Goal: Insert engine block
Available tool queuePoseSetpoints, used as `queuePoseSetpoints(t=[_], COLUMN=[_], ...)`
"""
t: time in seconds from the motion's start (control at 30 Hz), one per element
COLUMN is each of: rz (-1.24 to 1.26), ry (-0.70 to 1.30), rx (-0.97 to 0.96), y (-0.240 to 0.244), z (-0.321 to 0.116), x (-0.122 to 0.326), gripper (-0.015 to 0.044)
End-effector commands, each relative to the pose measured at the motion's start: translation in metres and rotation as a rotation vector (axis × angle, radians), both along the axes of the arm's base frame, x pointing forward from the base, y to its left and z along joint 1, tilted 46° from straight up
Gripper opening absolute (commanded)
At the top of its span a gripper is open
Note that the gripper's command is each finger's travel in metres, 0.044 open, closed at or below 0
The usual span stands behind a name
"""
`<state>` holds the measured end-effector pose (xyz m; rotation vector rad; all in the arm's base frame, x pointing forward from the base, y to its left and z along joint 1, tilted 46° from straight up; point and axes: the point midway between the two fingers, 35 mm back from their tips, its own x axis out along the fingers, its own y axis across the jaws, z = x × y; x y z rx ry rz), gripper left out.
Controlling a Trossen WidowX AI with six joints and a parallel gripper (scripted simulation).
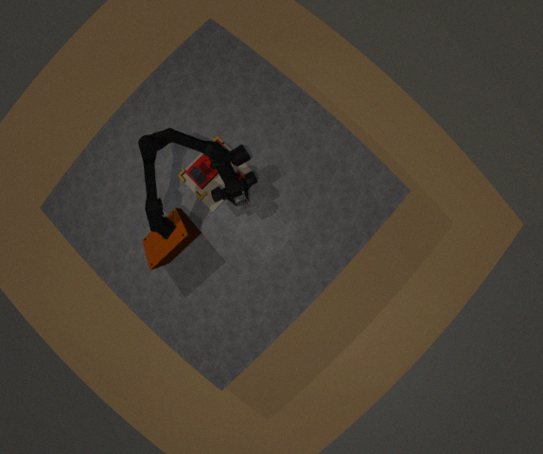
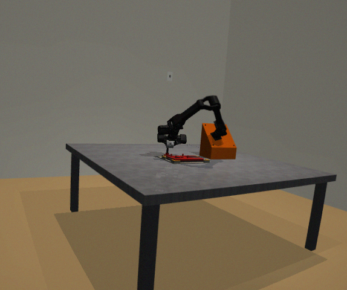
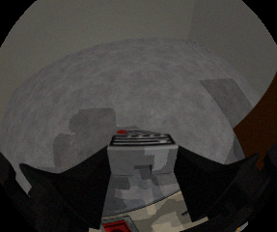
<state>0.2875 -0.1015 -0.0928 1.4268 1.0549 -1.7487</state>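
Note:
The grey engine block (image 1: 240, 200) (image 2: 170, 144) (image 3: 143, 159) has dark slots on its upper face. My gripper (image 1: 238, 198) (image 2: 170, 143) (image 3: 141, 149) is shut on it and holds it above table height, beside the outer edge of the pale base. The red car body (image 1: 205, 182) (image 2: 194, 159) lies flat on that pale base (image 1: 214, 188) (image 3: 162, 211). In the wrist view only a red part (image 3: 115, 226) and a strip of base show at the bottom. The arm hides much of the body in the top view; I cannot make out the opening or the rib.
A thin dark post (image 2: 167, 150) stands at the left end of the body in the exterior view. Yellow corner brackets (image 1: 201, 195) surround the body. The orange arm mount (image 1: 171, 236) (image 2: 223, 153) (image 3: 267, 128) stands nearby on the grey table (image 1: 287, 273) (image 2: 198, 179).

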Motion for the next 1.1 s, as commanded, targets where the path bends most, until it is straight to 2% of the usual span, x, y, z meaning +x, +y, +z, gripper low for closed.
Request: queuePoseSetpoints(t=[0.0,0.73,1.07], rz=[-0.004,-0.004,-0.003], ry=[0.001,0.002,0.012], rx=[0.001,0.004,-0.009], y=[0.006,0.034,0.033], z=[-0.007,-0.036,-0.035], x=[0.001,0.008,0.007], gripper=[0.0000,0.0000,0.0263])
